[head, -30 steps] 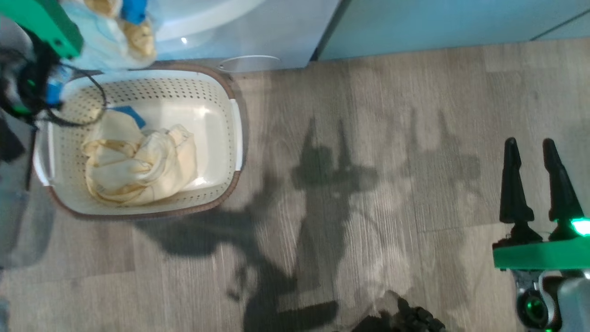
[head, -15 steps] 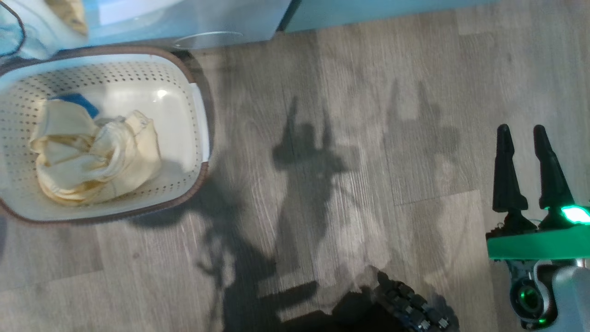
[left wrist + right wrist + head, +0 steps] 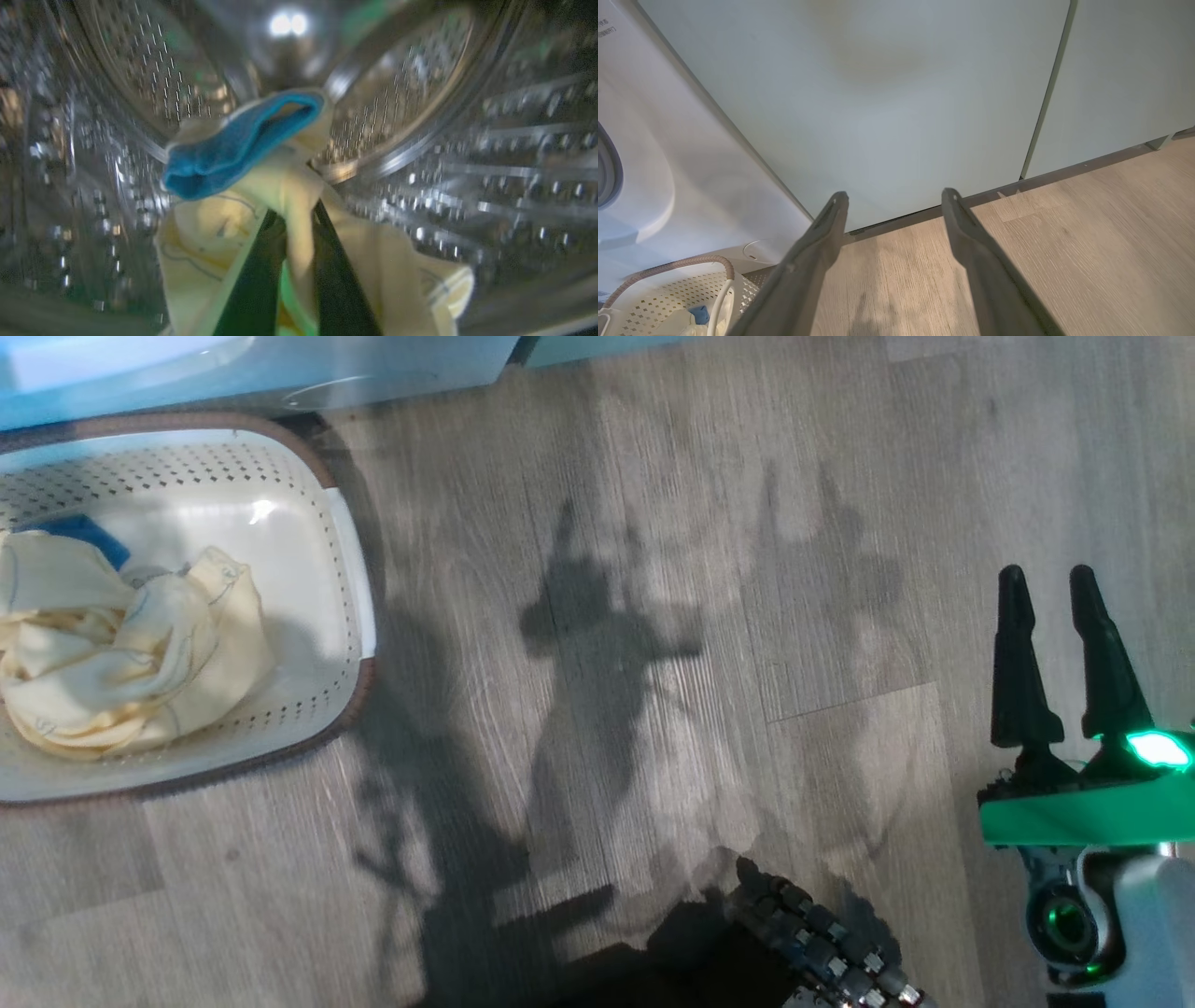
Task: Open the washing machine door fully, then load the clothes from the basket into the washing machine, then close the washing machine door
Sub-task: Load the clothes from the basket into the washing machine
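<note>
Showing in head view: basket (image 3: pixel 313 518) at left on the floor (image 3: pixel 653 523), clothes (image 3: pixel 121 644) bunched inside; right gripper (image 3: pixel 1047 575) low right, fingers spread, empty.
Left wrist: left gripper (image 3: pixel 295 212) inside the steel drum (image 3: pixel 420 116), fingers pinched on a cream garment (image 3: pixel 280 186) with blue trim (image 3: pixel 233 149).
Right wrist: fingers wide apart, nothing held, facing a cabinet door (image 3: pixel 878 93); washing machine (image 3: pixel 668 163) at left.

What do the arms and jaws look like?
Right gripper: two long black tapered jaws on a bright green block with a lit green lamp; silver-white wrist with a green-glowing ring. Left gripper: same dark jaws, green at their base.
</note>
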### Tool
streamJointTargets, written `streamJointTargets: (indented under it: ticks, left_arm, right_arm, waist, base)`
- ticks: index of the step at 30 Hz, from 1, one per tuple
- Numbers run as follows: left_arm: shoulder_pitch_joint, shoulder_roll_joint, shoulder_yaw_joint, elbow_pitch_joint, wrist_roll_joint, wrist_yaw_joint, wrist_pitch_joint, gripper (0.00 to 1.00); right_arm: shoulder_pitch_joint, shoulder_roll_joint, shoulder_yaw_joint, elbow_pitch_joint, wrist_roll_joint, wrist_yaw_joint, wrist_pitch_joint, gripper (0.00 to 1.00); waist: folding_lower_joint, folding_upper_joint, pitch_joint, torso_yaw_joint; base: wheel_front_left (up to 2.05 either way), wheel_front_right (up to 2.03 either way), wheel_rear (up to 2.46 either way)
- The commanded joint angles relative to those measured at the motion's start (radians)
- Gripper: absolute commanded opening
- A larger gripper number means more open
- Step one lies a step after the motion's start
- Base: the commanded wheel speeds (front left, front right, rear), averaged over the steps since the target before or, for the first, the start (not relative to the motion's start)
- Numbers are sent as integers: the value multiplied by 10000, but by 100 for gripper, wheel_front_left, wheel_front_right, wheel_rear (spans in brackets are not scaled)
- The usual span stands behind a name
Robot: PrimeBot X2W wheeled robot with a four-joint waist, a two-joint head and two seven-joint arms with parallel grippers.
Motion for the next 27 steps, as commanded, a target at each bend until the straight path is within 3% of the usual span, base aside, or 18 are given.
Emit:
streamJointTargets:
  ticks: [1, 14, 21, 22, 23, 24, 27]
  left_arm:
    - [-508, 598, 249, -198, 161, -105, -353, 0]
    - [-1290, 516, -57, 849, 586, -470, -2520, 0]
    - [-1276, 337, -197, 1940, 259, -479, -1259, 0]
    - [-1314, 319, -231, 2010, 244, -477, -1115, 13]
    - [-1351, 305, -260, 2056, 243, -453, -1018, 67]
    - [-1383, 294, -304, 2108, 249, -440, -888, 100]
    - [-1478, 275, -467, 2128, 325, -439, -684, 100]
  right_arm:
    - [73, -133, 187, -235, 73, 44, -94, 100]
    - [-31, -133, 253, -264, 285, 44, -94, 100]
    - [-71, -133, 267, -175, 327, 44, -94, 100]
    - [-84, -133, 274, -160, 334, 44, -94, 100]
    - [-96, -133, 282, -148, 341, 44, -94, 100]
    - [-105, -133, 286, -136, 346, 44, -94, 100]
    - [-133, -133, 286, -121, 362, 44, -94, 100]
  waist:
    - [-1, 0, 28, -54]
    - [-1, 0, 200, -235]
    - [-1, 0, 212, -236]
    - [-1, 0, 217, -238]
    - [-1, 0, 219, -239]
    - [-1, 0, 221, -238]
    - [-1, 0, 233, -231]
  base:
    - [0, 0, 0]
    - [0, 0, 0]
    - [0, 0, 0]
    - [0, 0, 0]
    - [0, 0, 0]
    - [0, 0, 0]
    - [0, 0, 0]
